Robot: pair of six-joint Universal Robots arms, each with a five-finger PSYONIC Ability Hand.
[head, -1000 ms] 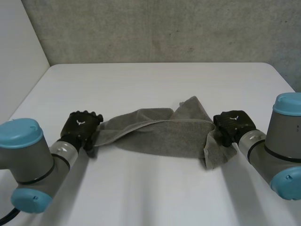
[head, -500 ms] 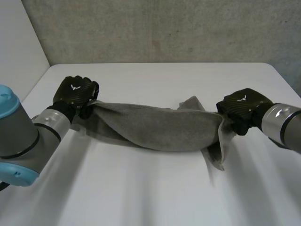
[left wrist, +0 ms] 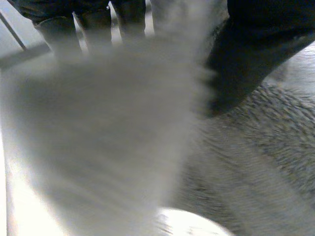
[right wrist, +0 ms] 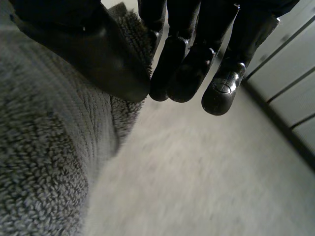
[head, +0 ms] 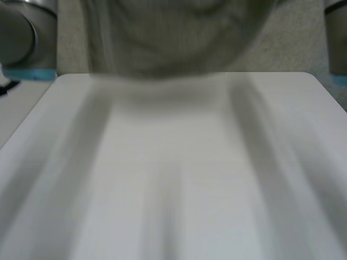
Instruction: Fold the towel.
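Note:
The grey towel [head: 173, 38] hangs in the air above the table's far edge, stretched between my two raised arms, and blurs with motion. In the left wrist view my left hand [left wrist: 256, 54] is shut on the towel [left wrist: 256, 162], with the thumb pressed into the cloth and the fingers [left wrist: 93, 24] behind it. In the right wrist view my right hand [right wrist: 98, 54] pinches one edge of the towel [right wrist: 44, 147] between its thumb and curled fingers [right wrist: 192, 64]; the rest of the cloth hangs beside the palm.
The white table [head: 173, 179] lies bare below the towel. A rough grey wall [head: 293, 49] rises behind the table's far edge. My left arm [head: 21, 38] and right arm [head: 337, 32] stand high at the two sides.
Both arms have swung up fast and lifted the towel off the table, held stretched between them. The left hand closed on its end of the cloth early in this second.

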